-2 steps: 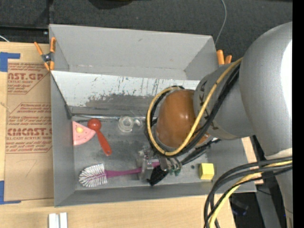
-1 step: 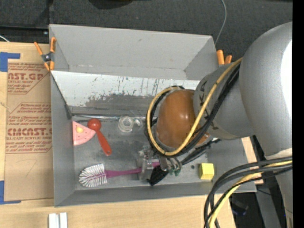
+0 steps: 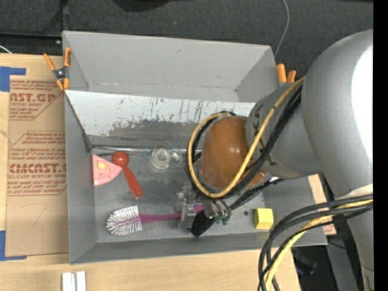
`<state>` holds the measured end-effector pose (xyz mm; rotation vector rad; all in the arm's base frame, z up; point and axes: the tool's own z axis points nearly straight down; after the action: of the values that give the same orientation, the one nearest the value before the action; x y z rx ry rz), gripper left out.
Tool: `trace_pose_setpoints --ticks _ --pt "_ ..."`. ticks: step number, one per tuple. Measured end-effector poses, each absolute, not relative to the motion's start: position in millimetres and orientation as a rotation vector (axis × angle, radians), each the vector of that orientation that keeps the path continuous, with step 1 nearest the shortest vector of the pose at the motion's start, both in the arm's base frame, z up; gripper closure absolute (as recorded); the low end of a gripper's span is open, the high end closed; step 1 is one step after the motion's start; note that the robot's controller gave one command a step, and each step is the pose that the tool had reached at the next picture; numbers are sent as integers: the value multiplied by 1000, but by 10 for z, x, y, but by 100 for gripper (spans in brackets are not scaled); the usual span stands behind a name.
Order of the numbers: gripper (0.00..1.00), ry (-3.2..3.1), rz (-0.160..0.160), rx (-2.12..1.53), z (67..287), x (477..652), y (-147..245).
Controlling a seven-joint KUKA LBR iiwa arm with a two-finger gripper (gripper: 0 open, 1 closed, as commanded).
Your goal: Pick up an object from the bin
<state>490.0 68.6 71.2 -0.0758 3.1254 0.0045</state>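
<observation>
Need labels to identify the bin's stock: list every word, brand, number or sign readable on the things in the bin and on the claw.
None can be read.
Pink wedge: no print.
Red spoon: no print.
Brush: no print.
Clear cap: no print.
Yellow block: no print.
Claw: parts too small to show any marking.
</observation>
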Motion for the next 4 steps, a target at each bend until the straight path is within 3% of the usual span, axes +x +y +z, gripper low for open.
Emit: trace_pose_setpoints --ticks 1,3,4 --pt "100 3125 5 -61 759 4794 524" --pt "100 3125 4 -89 757 4805 525" --pt "100 3115 9 262 699 5019 551"
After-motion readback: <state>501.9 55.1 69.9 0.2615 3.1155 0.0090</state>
